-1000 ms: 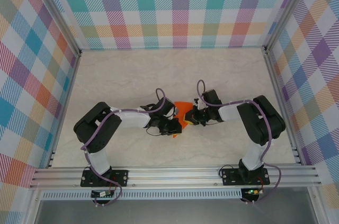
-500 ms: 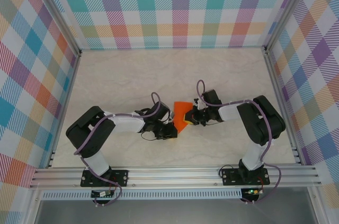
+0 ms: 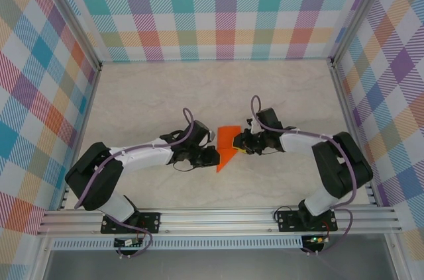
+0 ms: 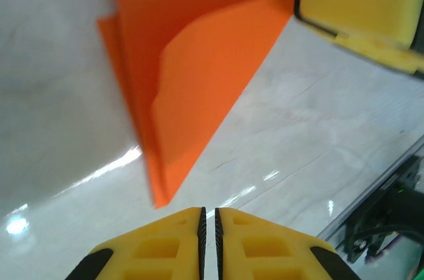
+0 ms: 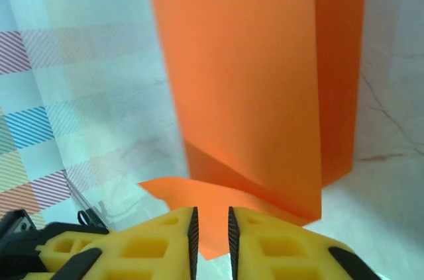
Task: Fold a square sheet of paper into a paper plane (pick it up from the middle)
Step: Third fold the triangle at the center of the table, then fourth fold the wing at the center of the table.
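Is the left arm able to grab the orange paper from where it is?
Probably yes: the folded orange paper ends just ahead of the left pincer, with bare table between them. Its jaws are slightly apart, so they would have to close on it.

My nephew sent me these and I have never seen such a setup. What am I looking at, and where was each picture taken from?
These are two robot arms bolted at the near edge of a pale table with plaid walls around it. The wide picture comes from a fixed camera above and behind them. The two close-ups come from cameras on the wrists; the yellow prongs at the bottom of each are that arm's own end effector. Between the arms is the square sheet of paper, orange and already folded to a point. The left end effector is slightly open and empty, near the paper's tip without touching it. The right end effector has its jaws slightly apart with the paper beneath them.
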`<state>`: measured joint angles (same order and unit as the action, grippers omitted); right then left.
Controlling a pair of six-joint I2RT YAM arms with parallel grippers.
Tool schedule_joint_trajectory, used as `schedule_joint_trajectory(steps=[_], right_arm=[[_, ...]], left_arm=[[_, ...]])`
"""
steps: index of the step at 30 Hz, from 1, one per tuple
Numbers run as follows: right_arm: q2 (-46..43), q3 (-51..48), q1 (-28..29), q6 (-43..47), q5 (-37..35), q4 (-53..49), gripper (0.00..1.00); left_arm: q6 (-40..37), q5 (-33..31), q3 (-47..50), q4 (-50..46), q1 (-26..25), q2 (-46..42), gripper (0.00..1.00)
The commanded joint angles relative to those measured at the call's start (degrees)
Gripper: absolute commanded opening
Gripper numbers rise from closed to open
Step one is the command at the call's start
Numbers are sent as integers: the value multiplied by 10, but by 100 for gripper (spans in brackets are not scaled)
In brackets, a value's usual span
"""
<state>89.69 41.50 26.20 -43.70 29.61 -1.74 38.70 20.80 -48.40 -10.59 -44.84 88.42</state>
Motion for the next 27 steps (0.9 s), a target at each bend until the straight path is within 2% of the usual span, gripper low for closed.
schedule_joint_trajectory(steps=[1, 5, 9, 22, 27], right_arm=[[-42, 8, -11, 15, -53, -66, 30], [-50, -20, -26, 0, -45, -45, 42], [-27, -22, -26, -4, -8, -14, 47], [53, 12, -23, 15, 69, 40, 50], [82, 35, -14, 40, 87, 37, 44]], left_arm=[[-27, -34, -50, -23, 4, 21, 15], [-42, -60, -95, -47, 4, 72, 14], [-49, -101, -119, -82, 4, 99, 12], [-61, -119, -133, -85, 4, 143, 11], [-64, -118, -138, -81, 4, 154, 11]])
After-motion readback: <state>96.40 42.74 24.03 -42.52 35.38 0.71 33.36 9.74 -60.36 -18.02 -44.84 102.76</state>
